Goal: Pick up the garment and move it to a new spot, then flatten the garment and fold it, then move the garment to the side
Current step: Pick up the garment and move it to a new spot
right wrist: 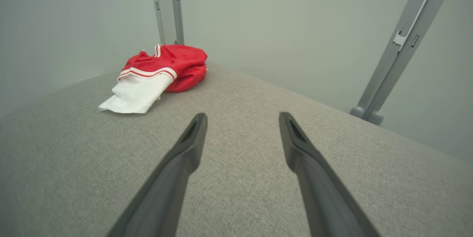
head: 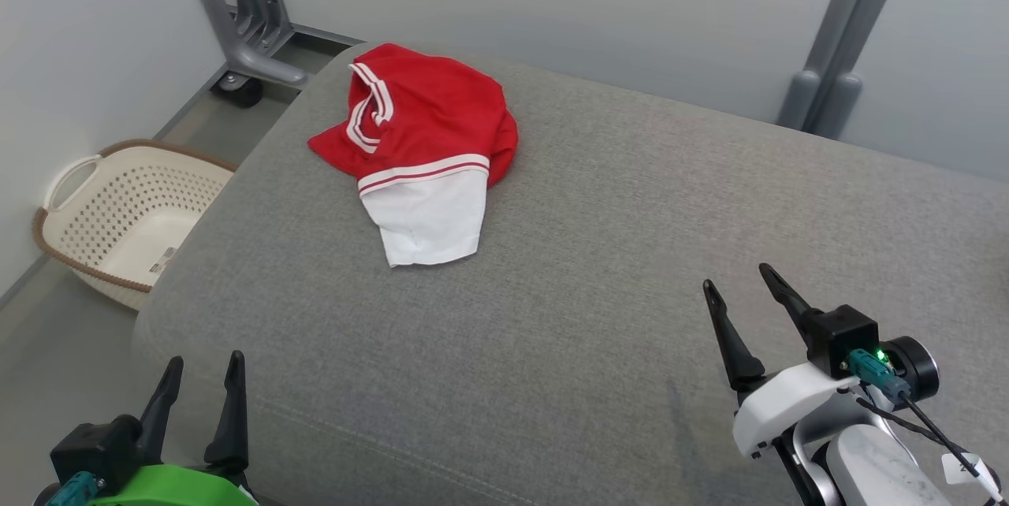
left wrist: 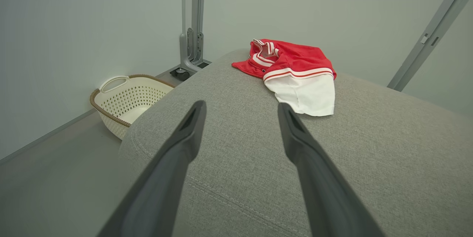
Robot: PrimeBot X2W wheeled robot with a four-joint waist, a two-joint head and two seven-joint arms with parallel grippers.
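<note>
Left gripper (head: pixel 205 358) and right gripper (head: pixel 736 275) are both seen with jaws spread wide, nothing held and nothing touched. The left is moving over the near-left corner of the grey cushion (head: pixel 591 269), the right over its near-right part. Bunched in a heap, the garment (head: pixel 426 135) is found on the far-left part of the cushion, close to the far edge and well apart from both grippers. It is neither flattened nor folded, so the pickup step is judged not yet begun. Its long axis runs roughly from far edge to near edge, with the red bulk at the far end and the white sleeve (head: pixel 430 218) laid out flat toward the near edge. From the left gripper it lies ahead and slightly right; from the right gripper, ahead and well to the left. The gap looks similar for both, but the heap sits on the left half, so the left arm is judged the more direct reach, with the sleeve end met first. A perforated basket (head: pixel 102 230) stands just off the cushion's left edge, and cloth dragged that way could slip over.
</note>
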